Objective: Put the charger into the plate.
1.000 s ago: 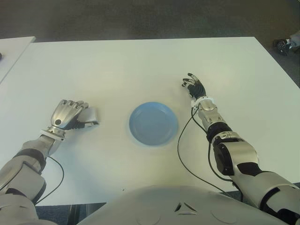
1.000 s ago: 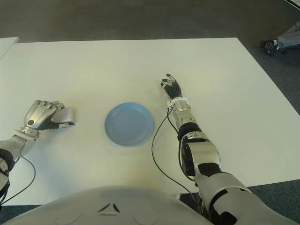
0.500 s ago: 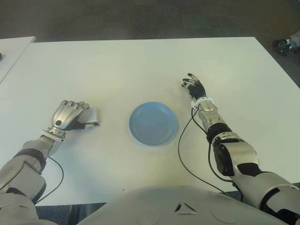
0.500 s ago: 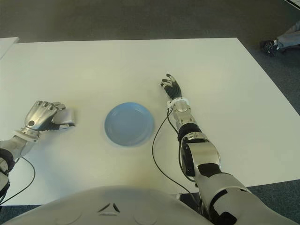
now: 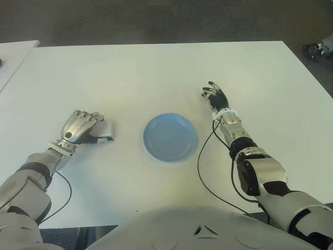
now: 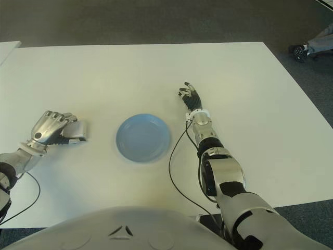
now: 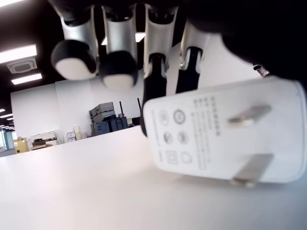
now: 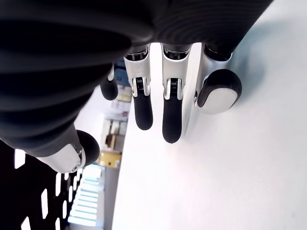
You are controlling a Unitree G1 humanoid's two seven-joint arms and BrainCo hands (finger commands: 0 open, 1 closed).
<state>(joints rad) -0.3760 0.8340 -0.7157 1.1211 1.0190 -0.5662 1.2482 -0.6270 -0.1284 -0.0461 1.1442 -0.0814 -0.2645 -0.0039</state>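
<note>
Our left hand [image 5: 80, 128] has its fingers [image 7: 154, 57] curled over a white charger [image 5: 104, 130], gripping it from above and behind. In the left wrist view we see two fingers pressed against the charger's top edge while the other two curl beside it without touching. The charger sits low over the white counter [image 5: 156, 78]; whether it touches the surface we cannot tell. Its two flat metal prongs [image 7: 244, 115] stick out of the face turned toward the wrist camera, which also carries small printed markings. In the eye views the charger's long axis runs roughly left to right, and its free end reaches from our fingers toward the plate.

The round blue plate [image 5: 170, 137] lies on the counter near the middle, to the right of the charger and apart from it. The charger is outside the plate.

Our right hand [image 5: 216, 97] shows to the right of the plate and slightly farther away. Its fingers [image 8: 170, 110] are stretched out and loosely spread, holding nothing, close over the counter. A thin black cable [image 5: 203, 161] runs along the right forearm.
</note>
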